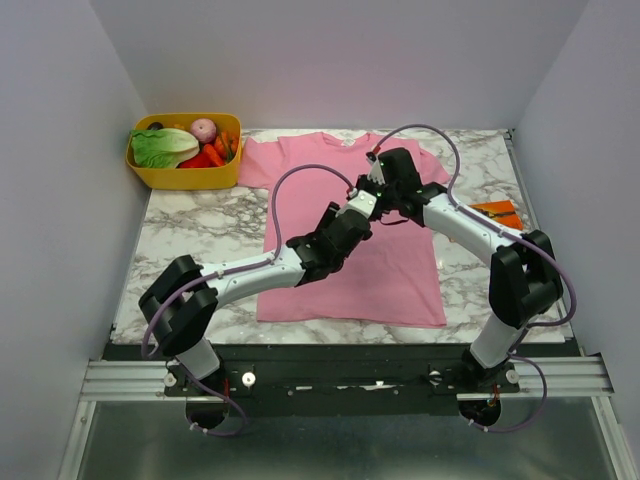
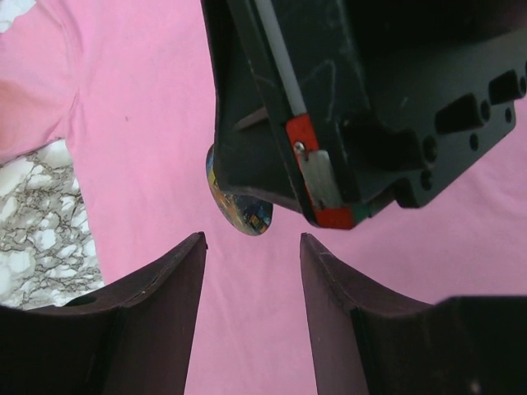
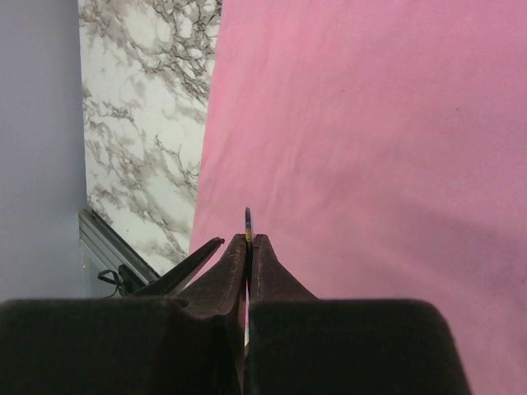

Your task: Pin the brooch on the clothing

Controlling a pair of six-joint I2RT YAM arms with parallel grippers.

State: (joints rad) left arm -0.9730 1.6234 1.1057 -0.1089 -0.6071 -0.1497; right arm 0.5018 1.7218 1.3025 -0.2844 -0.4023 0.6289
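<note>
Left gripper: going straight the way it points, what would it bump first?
Probably the small round patterned brooch pinched in the right gripper, though depth is unclear; the pink cotton T-shirt lies behind.

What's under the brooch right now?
Only pink T-shirt shows below the brooch, held by the right claw. The claw covers most of the brooch, hiding whether it touches the fabric.

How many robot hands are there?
2. The left hand hovers open over the pink shirt. The right hand is right beside it, pinching the little brooch. None seem hidden.
</note>
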